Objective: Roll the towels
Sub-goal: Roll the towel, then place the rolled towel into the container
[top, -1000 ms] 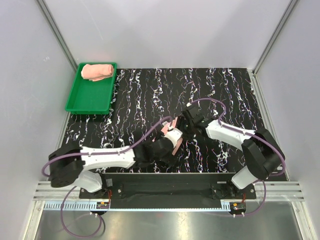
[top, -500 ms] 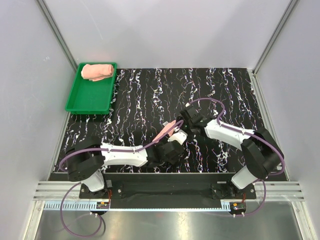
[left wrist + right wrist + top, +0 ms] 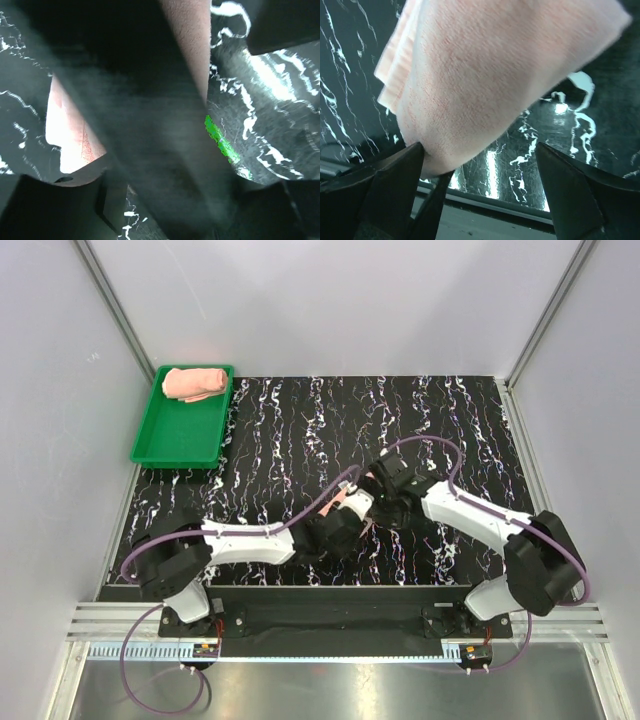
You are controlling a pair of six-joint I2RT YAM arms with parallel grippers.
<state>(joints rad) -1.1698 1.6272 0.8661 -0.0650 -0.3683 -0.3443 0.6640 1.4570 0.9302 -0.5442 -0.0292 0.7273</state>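
Observation:
One salmon-pink towel (image 3: 194, 383) lies rolled at the far end of the green tray (image 3: 180, 440). The other towel (image 3: 345, 498) is a small bundle up off the black table between the two grippers near the middle front. My right gripper (image 3: 480, 185) is open, and the towel (image 3: 495, 65) only leans on its left finger (image 3: 395, 185). My left gripper (image 3: 343, 517) sits right at the towel from the near side. In the left wrist view a dark blurred shape hides its jaws, with the towel (image 3: 70, 140) showing past it. The towel stays up with the left gripper on it.
The black marbled tabletop (image 3: 300, 430) runs between white walls. The tray sits at its far left corner. Purple cables loop over both arms (image 3: 420, 445). The table's near edge and metal rail (image 3: 485, 200) show just beyond the right fingers.
My right jaws have opened off the towel. My left gripper has narrowed. The tray and its rolled towel have not moved.

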